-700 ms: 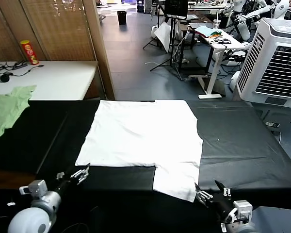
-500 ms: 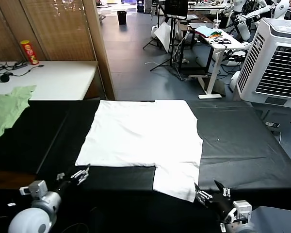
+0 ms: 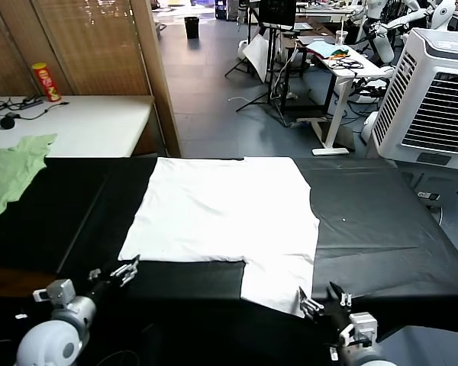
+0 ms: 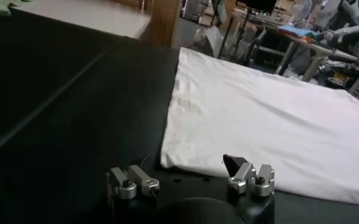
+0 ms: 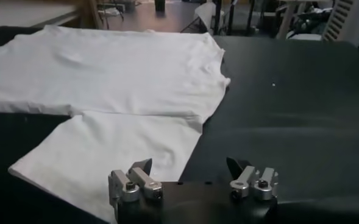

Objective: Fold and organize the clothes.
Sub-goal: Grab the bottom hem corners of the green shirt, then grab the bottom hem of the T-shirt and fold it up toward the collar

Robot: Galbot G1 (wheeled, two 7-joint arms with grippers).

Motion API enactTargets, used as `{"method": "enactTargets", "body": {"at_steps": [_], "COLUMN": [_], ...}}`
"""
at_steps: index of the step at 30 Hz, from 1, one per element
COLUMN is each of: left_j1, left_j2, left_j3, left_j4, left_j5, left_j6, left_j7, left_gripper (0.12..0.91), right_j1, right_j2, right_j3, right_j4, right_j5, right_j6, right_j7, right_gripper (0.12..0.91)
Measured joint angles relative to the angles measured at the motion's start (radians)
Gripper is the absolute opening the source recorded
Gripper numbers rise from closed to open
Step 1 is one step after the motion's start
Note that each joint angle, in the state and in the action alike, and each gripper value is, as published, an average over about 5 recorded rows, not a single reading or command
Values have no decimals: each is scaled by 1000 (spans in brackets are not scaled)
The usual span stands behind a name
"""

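**A:** Where are the robot's arms?

**B:** Both reach in low from the near edge. The left hand (image 3: 125,271) sits at the near left, its two fingers spread apart, holding nothing, aimed toward the near left corner of the shirt and just short of it. The right hand (image 3: 322,303) sits at the near right, fingers parted with empty space between them, just beside the near corner of the shirt's sleeve; whether a fingertip touches the cloth I cannot tell.

**A:** And the clothing?

**B:** One plain white short-sleeved cotton T-shirt (image 3: 221,210) lies flat in the middle of the worktop, not yet folded. Its long axis runs left to right. One sleeve (image 3: 278,280) sticks out toward the near edge on the right side. No print is visible on it.

**A:** What is it lying on?

**B:** A wide worktop covered in black cloth (image 3: 382,236). At the far left edge lies a pale green garment (image 3: 8,175).

**A:** And the room beyond?

**B:** Behind the worktop on the left stands a white table (image 3: 84,122) with a red and yellow can (image 3: 46,81) and dark cables, backed by bamboo blinds (image 3: 84,42). A grey floor runs back to desks and stands. At the far right is a large white air cooler (image 3: 435,99).
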Motion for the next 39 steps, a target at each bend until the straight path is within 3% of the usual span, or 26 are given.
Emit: {"method": "enactTargets", "body": {"at_steps": [6, 9, 12, 16, 26, 32, 39], "left_j1": [-2, -3, 2, 20, 130, 178, 99], "left_j2": [-1, 0, 1, 2, 11, 0, -33], "left_j3": [10, 14, 18, 18, -24, -38, 0], "left_j4": [14, 17, 11, -14, -138, -201, -193], "left_j5": [10, 13, 14, 19, 12, -5, 16], "left_j6": [-12, -15, -22, -26, -21, -46, -86], "left_j7": [4, 8, 13, 8, -49, -50, -52], "left_gripper": [378, 211, 128, 126, 126, 126, 126], "right_j1": [-11, -21, -41, -87, -177, -64, 146], "right_j2": [7, 7, 6, 5, 1, -35, -101], "right_j3": [6, 16, 28, 43, 104, 143, 123], "right_j4": [10, 27, 57, 108, 185, 120, -38], "right_j5": [0, 1, 1, -5, 29, 116, 155], "right_j6": [1, -3, -12, -19, 6, 59, 98], "right_j7": [6, 10, 18, 29, 31, 24, 6], "right_gripper": [161, 128, 122, 122, 122, 122, 122]}}
